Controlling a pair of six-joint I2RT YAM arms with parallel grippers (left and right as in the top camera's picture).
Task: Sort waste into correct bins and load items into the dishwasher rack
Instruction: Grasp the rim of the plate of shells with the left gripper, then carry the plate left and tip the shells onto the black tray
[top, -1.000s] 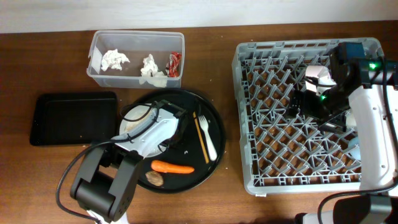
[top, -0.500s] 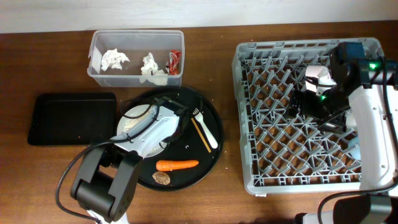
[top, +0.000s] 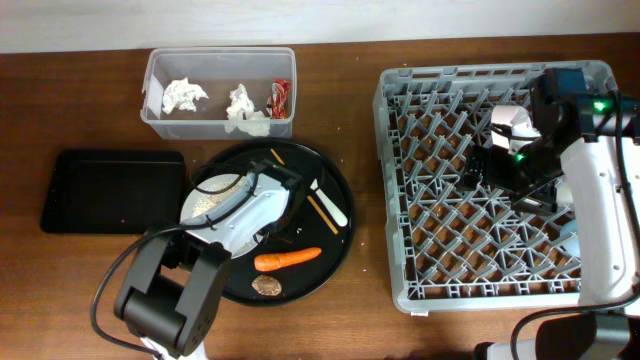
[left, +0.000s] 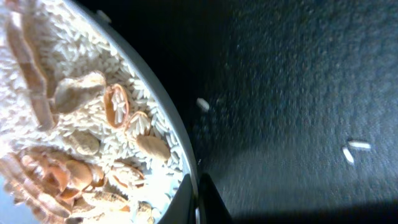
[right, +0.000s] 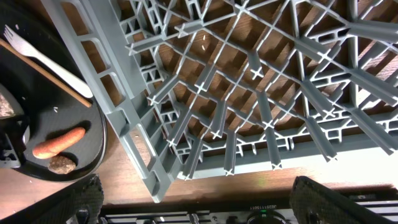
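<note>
My left gripper (top: 243, 197) is shut on the rim of the grey-white bowl (top: 203, 201), which sits on the big round black tray (top: 340, 250). In the left wrist view the bowl (left: 93, 124) holds rice and beige scraps, with the rim pinched between my fingers (left: 198, 202). A carrot (top: 288, 259), a brown lump (top: 267, 285) and a pale fork (top: 333, 205) lie on the same tray. My right gripper (right: 205, 208) is open and empty over the grey dishwasher rack (top: 430, 250). The clear tub (top: 218, 125) holds tissues (top: 182, 97) and a red wrapper (top: 281, 99).
The shallow black rectangular tray (top: 110, 190) lies left of the round tray. A brown stick (top: 322, 208) lies beside the fork. A white shape (top: 507, 121) in the rack is partly hidden by my right arm. The right wrist view shows the rack (right: 249, 93), fork (right: 43, 56) and carrot (right: 58, 142).
My left gripper has pulled the bowl leftward. The round tray turned with it, shifting carrot, lump and fork, and the rectangular tray slid slightly left. The right arm has not moved.
</note>
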